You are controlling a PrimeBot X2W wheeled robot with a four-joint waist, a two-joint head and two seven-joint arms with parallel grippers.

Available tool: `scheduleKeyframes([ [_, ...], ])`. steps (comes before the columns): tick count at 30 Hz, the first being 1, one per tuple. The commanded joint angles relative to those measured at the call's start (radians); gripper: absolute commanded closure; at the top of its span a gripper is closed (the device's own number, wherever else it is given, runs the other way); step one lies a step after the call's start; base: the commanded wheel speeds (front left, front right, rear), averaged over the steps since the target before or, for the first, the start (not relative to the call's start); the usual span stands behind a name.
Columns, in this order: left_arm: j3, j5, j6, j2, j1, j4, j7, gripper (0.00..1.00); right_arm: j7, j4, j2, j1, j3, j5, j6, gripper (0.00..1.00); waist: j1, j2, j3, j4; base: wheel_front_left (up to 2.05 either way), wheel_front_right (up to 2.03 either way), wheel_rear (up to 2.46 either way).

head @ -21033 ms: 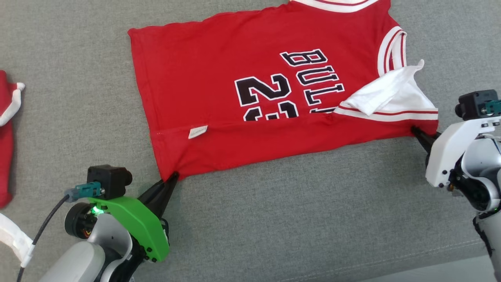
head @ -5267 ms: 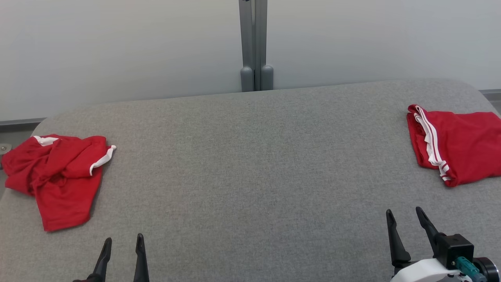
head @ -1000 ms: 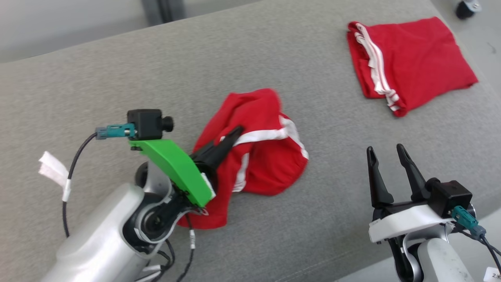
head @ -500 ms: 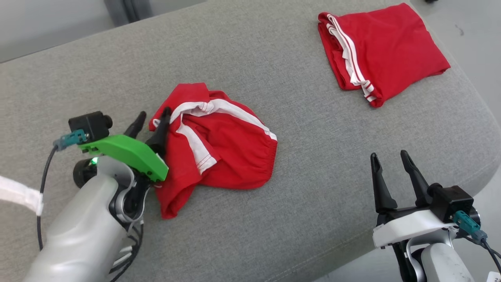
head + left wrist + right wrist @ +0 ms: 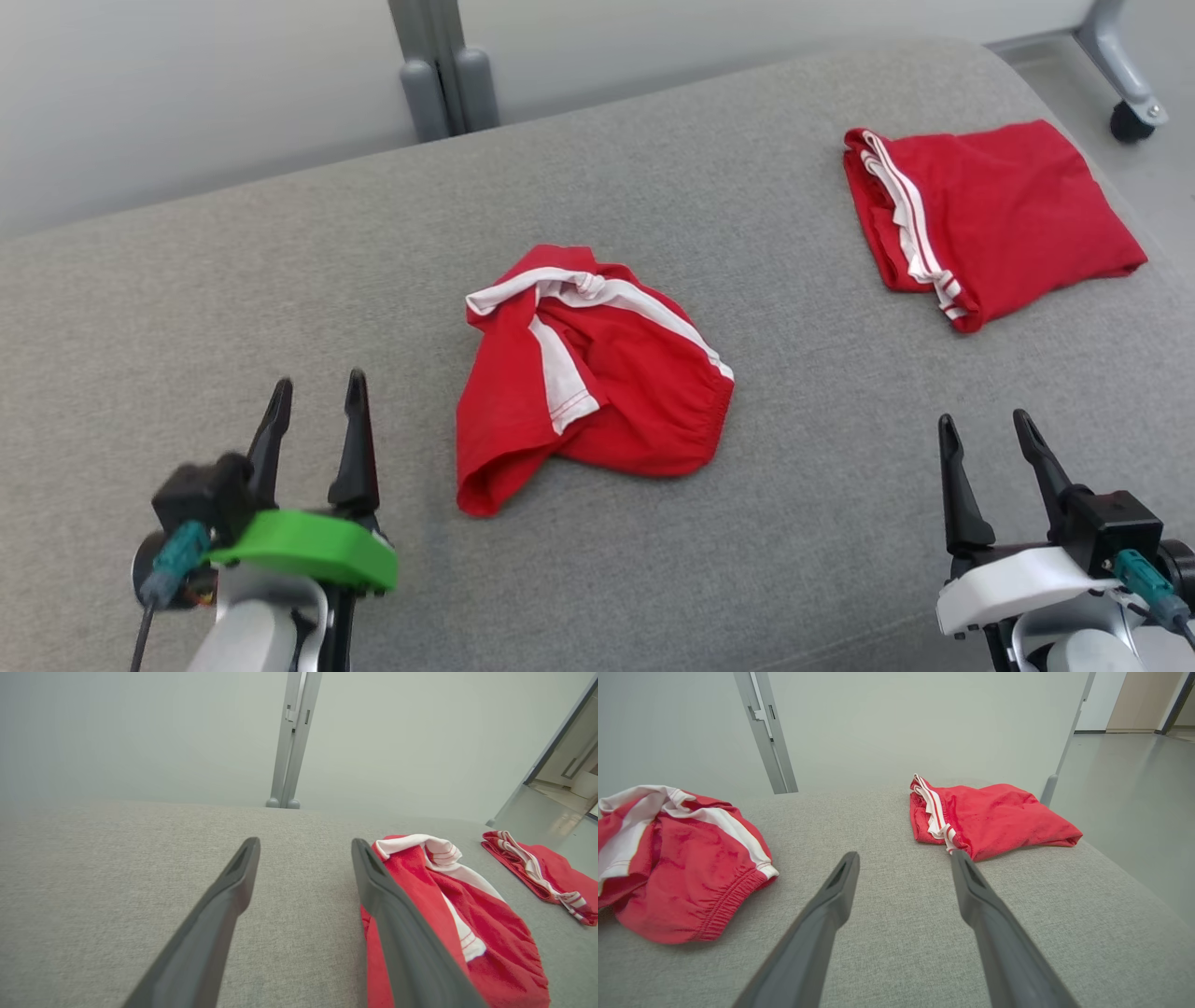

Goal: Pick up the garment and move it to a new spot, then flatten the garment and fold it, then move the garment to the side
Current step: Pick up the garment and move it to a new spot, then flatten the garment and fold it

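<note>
— At the middle of the grey padded surface (image 5: 280,280), what lies there?
— The crumpled red garment (image 5: 597,373), white bands along its edges, bunched in a loose heap with its gathered elastic hem on the 4 o'clock side. Nothing grips it.
— Where is the left gripper (image 5: 319,379)?
— At 8 o'clock from the heap, near it but apart. Its two dark fingers are spread and empty, tips pointing to 12 o'clock. In its wrist view the cloth shows just past the right-hand finger.
— And the right gripper (image 5: 984,417)?
— At 4 o'clock from the heap, well apart from it. Its fingers are likewise spread, with only bare grey fabric showing between them.
— Anything else red?
— A folded red garment (image 5: 990,219) with white striped edging, at 2 o'clock from the heap, near the surface's far right corner.
— And behind?
— A grey post (image 5: 443,65) at 11 o'clock against a pale wall, and a caster wheel (image 5: 1128,121) at 2 o'clock on the floor.
</note>
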Motion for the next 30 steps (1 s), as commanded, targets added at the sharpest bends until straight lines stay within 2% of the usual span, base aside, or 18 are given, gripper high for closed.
scheduleKeyframes([
  [1, 0.032, 0.048, 0.005, -0.014, 0.063, -0.033, -0.002, 0.0, 0.0, 0.0, -0.003, 0.018, -0.006, -0.004, -0.002, 0.0, 0.0, 0.0, -0.089, 0.09, 0.0, 0.0, 0.0],
  [4, 0.105, 0.159, -0.01, -0.044, 0.183, -0.106, -0.003, 0.0, 0.0, 0.002, -0.002, 0.037, -0.012, -0.011, -0.002, 0.0, 0.0, 0.0, -0.107, 0.122, 0.0, 0.0, 0.0],
  [9, 0.229, 0.281, -0.043, -0.109, 0.333, -0.178, -0.003, 0.0, 0.0, 0.013, -0.003, 0.063, -0.014, -0.01, -0.002, 0.0, 0.0, 0.0, -0.126, 0.157, 0.0, 0.0, 0.0],
  [14, 0.326, 0.37, -0.12, -0.161, 0.436, -0.207, -0.003, 0.0, 0.0, 0.028, -0.002, 0.09, -0.009, -0.003, -0.002, 0.0, 0.0, 0.0, -0.139, 0.179, 0.0, 0.0, 0.0],
  [20, 0.371, 0.404, -0.21, -0.197, 0.474, -0.192, -0.003, 0.0, 0.0, 0.046, -0.003, 0.1, -0.006, 0.0, -0.002, 0.0, 0.0, 0.0, -0.145, 0.193, 0.0, 0.0, 0.0],
  [30, 0.386, 0.414, -0.243, -0.209, 0.447, -0.165, -0.003, 0.0, 0.0, 0.056, -0.002, 0.079, 0.008, 0.001, -0.002, 0.0, 0.0, 0.0, -0.139, 0.19, 0.0, 0.0, 0.0],
])
